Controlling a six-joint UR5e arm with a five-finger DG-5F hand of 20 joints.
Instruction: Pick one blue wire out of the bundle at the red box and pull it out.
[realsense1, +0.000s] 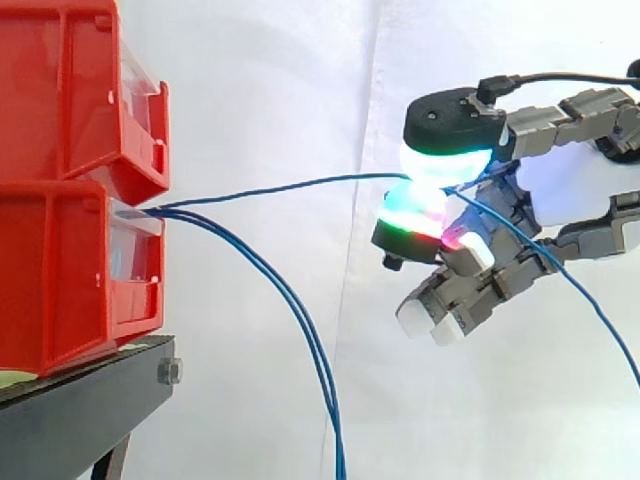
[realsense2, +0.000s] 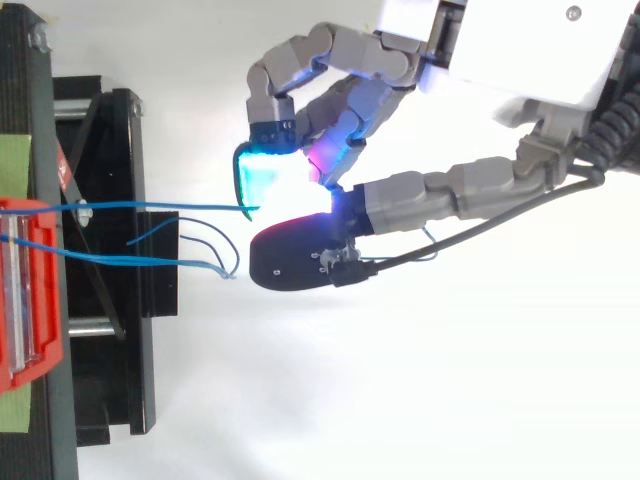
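Note:
Red bins (realsense1: 80, 190) are stacked at the left on a black stand (realsense1: 90, 410). Several blue wires come out of the lower bin's (realsense2: 30, 290) front. One blue wire (realsense1: 290, 187) runs almost level from the bin to my hand (realsense1: 570, 190), stretched between them. My hand is shut on that wire, pinching it between two glowing pads (realsense1: 425, 200), well to the right of the bins. The wire's tail (realsense1: 590, 300) hangs down behind the pinch. The other blue wires (realsense1: 300, 330) sag downward from the bin. In the top view my hand (realsense2: 500, 60) holds the wire (realsense2: 160, 207) at the cyan pad.
A white curtain (realsense1: 300, 80) fills the background. The black stand's frame (realsense2: 110, 270) and a bolt (realsense1: 168, 372) sit below the bins. Green tape (realsense2: 15, 160) marks the stand's top.

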